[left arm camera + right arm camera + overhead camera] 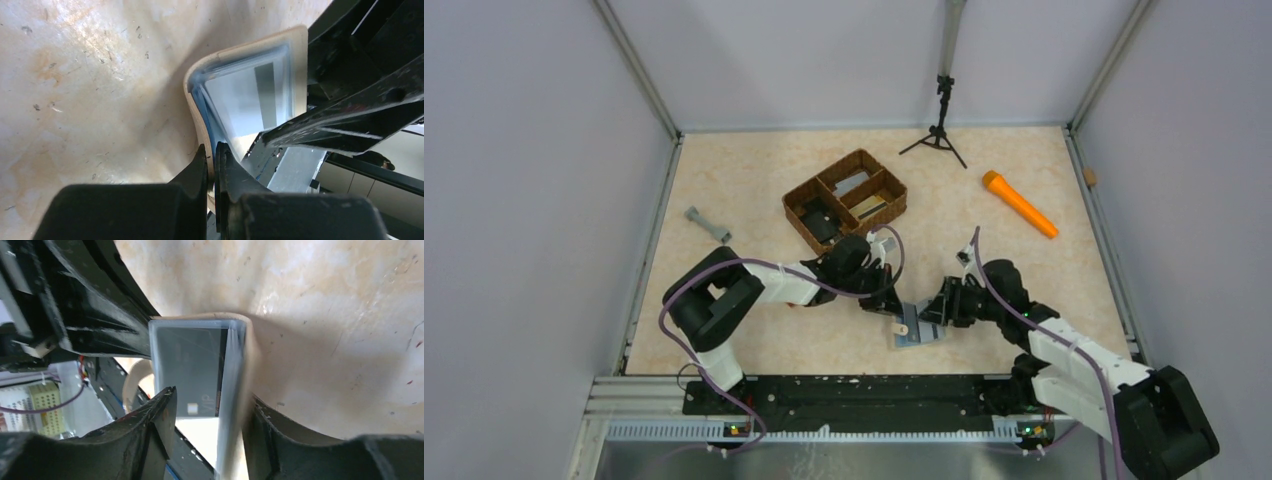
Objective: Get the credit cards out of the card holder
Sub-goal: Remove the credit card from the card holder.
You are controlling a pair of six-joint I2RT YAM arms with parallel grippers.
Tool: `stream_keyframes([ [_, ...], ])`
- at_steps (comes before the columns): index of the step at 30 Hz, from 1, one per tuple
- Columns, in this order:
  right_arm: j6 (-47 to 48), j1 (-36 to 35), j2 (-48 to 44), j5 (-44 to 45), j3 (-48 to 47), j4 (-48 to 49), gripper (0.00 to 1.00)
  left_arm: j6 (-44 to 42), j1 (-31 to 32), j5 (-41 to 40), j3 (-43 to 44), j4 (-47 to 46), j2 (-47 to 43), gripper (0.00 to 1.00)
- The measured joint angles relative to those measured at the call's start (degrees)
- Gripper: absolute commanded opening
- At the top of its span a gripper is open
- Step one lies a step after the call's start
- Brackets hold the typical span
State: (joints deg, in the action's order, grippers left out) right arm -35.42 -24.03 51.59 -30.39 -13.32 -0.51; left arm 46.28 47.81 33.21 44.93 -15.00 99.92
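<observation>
Credit card (187, 370), dark, sits unpulled inside the cream-beige folding holder (298, 70) our left end effector (212, 155) clamps; right end effector (212, 400) gapes.

— Where could an arm pass on the beige marbled tabletop (824, 340)?
— Between the brown wicker divided tray (799, 228) and the orange plastic cylinder (1019, 203). There is also room left of the tray, around the small grey dumbbell-shaped piece (708, 225).
— Front middle?
— Blocked. The left tool (892, 306) and right tool (936, 314) crowd the cream-beige folding card holder (917, 335) from both sides, with the tray close behind the left tool.
</observation>
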Motion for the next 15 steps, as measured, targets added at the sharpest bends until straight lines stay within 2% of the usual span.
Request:
stream_keyframes([
  [4, 0.37, -2.45, 2.99, 1.16, -0.33, -0.5, 0.52, 0.04, 0.24, -0.09, 0.02, -0.35, 0.02, 0.0],
  [6, 0.42, -3.3, 4.0, 2.12, -0.63, -1.44, 0.48, 0.07, 0.35, -0.07, 0.11, -0.76, 0.37, 0.0],
  [11, 0.72, -3.61, 3.74, 4.52, -1.03, -3.28, 0.16, 0.13, 0.42, -0.15, 0.17, -1.22, 1.38, 0.0],
  [14, 0.76, -3.61, 1.79, 6.05, -1.03, -5.09, 0.05, 0.76, 0.37, -0.42, -0.17, -2.05, 1.33, 0.01],
  [15, 0.66, -3.61, 1.25, 6.45, -1.03, -5.55, 0.03, 1.25, 0.2, -0.52, -0.85, -3.04, 1.18, 0.04],
])
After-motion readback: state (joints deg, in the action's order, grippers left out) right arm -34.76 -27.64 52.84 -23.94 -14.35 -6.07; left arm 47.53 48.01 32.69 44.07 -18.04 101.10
